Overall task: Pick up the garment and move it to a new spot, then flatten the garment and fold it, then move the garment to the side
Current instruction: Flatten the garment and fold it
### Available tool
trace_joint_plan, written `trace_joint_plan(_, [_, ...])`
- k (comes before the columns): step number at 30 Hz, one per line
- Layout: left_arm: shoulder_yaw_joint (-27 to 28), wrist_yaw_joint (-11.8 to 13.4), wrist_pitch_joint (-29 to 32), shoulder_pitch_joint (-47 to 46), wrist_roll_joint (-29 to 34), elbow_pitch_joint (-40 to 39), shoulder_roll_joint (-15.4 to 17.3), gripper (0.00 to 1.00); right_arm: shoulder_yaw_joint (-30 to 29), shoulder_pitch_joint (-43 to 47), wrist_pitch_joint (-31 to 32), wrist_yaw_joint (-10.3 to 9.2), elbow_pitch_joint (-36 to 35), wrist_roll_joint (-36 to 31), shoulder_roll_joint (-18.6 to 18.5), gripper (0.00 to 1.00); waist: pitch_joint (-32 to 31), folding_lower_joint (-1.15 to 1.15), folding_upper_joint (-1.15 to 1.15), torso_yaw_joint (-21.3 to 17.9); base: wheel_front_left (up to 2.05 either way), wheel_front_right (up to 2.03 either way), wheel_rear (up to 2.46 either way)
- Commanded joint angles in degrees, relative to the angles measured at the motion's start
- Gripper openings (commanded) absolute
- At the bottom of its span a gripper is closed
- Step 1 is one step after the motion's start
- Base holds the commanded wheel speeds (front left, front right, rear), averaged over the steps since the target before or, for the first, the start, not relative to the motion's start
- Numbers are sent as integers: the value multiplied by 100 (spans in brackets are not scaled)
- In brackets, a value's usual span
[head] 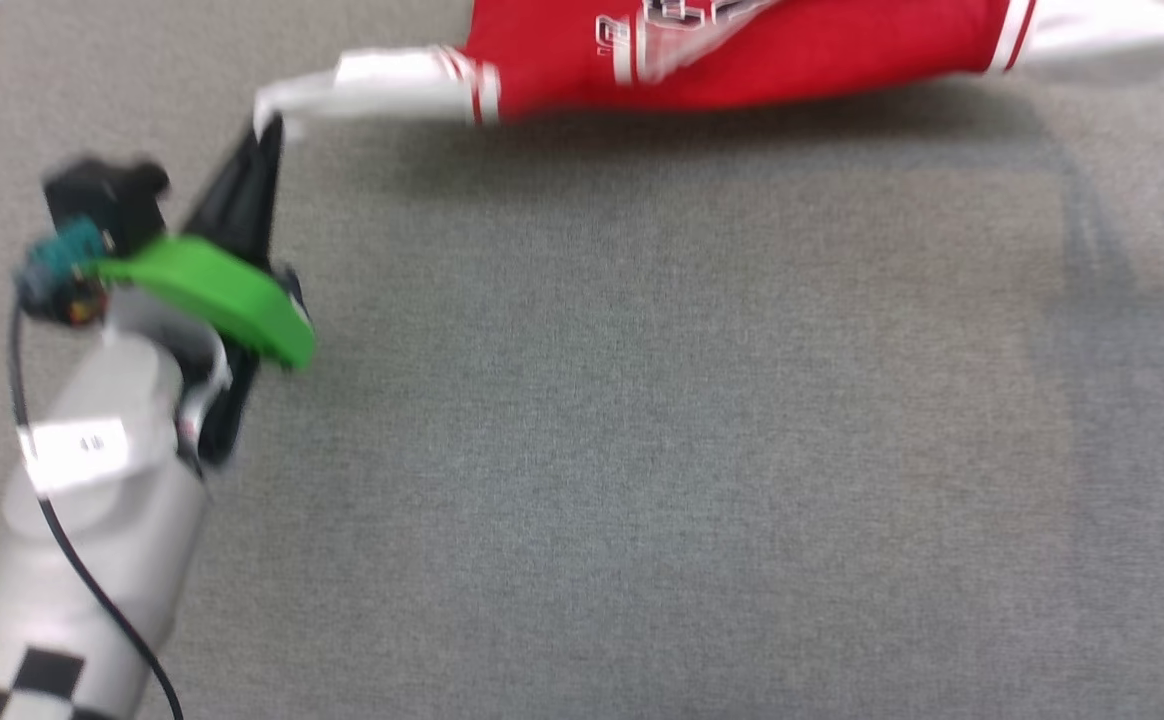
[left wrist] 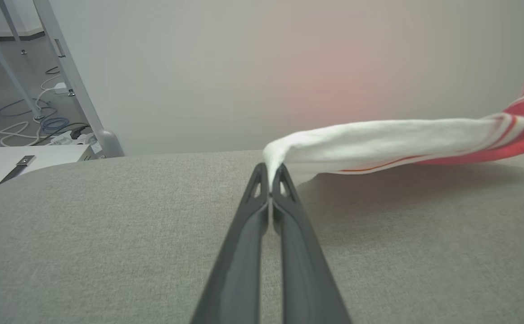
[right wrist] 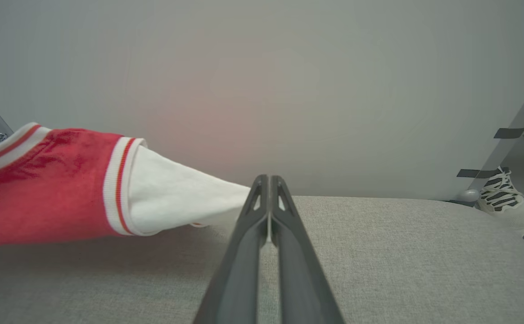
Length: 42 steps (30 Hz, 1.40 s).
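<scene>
Step in hand: the first step, by my reading. The garment (head: 742,50) is off the surface (head: 642,450), strung by its sleeves between the left tool (left wrist: 270,173) and the right tool (right wrist: 268,180), either in transit or about to be laid out.
Next move calls for: both arms to lower together with the span kept taut, so the body lands spread rather than bunched. Release only once the cloth lies on the surface. Folding is not yet begun.
Surface: wide, grey, woven cover. The garment's shadow (head: 742,130) falls on it towards the far edge.
Garment, position: at the far side in the head view, hanging just above the surface, stretched left to right.
Garment, look: red body in soft fabric. The head view is blurred, so creases cannot be judged.
Left sleeve (left wrist: 379,135): white, drawn into a long taut roll, its end pinched at the tool tips.
Right sleeve (right wrist: 172,198): white, tapering towards the tool.
Left tool: closed on the left sleeve end, with white cloth bulging just above the tips.
Right tool: closed. The sleeve end runs to its tips and a sliver of white shows between the fingers, so it is probably gripping, though the contact is partly hidden.
Trim (right wrist: 118,186): red-and-white stripes where the sleeve meets the body.
Print (head: 662,35): small, white, on the red front, unreadable.
</scene>
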Motion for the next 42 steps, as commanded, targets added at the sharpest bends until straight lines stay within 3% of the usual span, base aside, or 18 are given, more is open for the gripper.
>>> trace_joint_plan(1, [33,-15,-33,283,-58,-38,-24,0,-75,285,-52,-10,-118,82,6,0,-562,1,0,-6,0,0,0])
trace_joint_plan(13, [-27,-6,43,2045,-215,109,-17,0,-808,2783,196,-10,-1063,91,321,0,-1284,1,0,-68,0,0,0])
trace_joint_plan(25, [-209,-6,239,2978,-444,158,75,0,-1605,4433,1236,-10,-1999,-71,448,0,-1819,1,0,-133,0,0,0])
trace_joint_plan(36, [-125,69,759,3932,-869,-756,466,0,-2283,5753,2599,-10,-3267,-279,649,0,-1883,1,0,-136,0,0,0])
trace_joint_plan(42, [-194,265,1125,4257,-943,-1403,592,0,-2606,6192,3112,-10,-3752,-327,861,0,-1781,1,0,-63,0,0,0])
